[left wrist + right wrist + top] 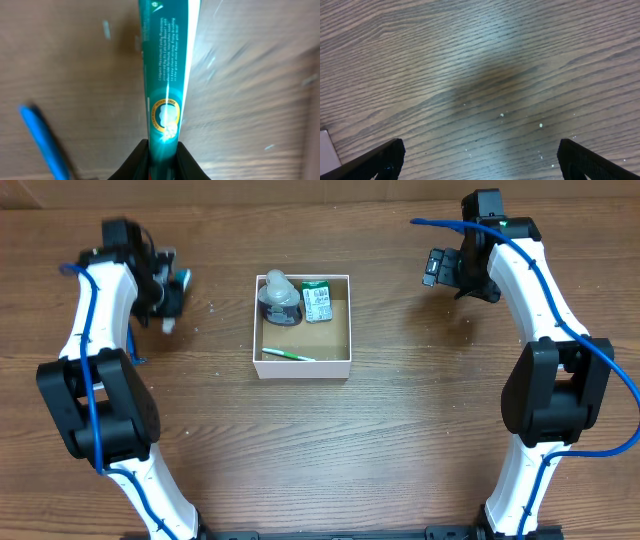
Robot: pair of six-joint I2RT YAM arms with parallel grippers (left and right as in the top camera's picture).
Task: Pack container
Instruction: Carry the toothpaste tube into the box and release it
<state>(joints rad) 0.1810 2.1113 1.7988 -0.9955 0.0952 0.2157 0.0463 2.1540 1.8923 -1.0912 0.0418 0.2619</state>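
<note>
- The left gripper (pixel 162 155) is hovering well off to the left of the container (pixel 303 367), and it's clamping down on a teal toothpaste tube (pixel 167 75). The wrist cam is showing both black fingers pinching the tube's end, with the rest of it sticking out away from them over the wooden table (pixel 400 440).
- A blue handle (pixel 42 140) is showing in the left wrist view beside the tube, pretty blurry.
- The container is sitting around the middle of the table, between the two arms, with its white walls up and brown floor showing.
- Inside the container, a grey bottle with a pale cap (pixel 280 300) is sitting in the back left corner, and a green-and-white carton (pixel 317 302) is lying just beside it on the right.
- A thin green stick (pixel 288 355) is lying along the container's front wall. Looks like a toothbrush, but it's too small for me to be sure.
- The right gripper (pixel 440 268) is hanging to the right of the container, near its back edge, not touching it.
- Its fingers (pixel 380 160) are spreading wide apart over bare wood, gripping nothing.
</note>
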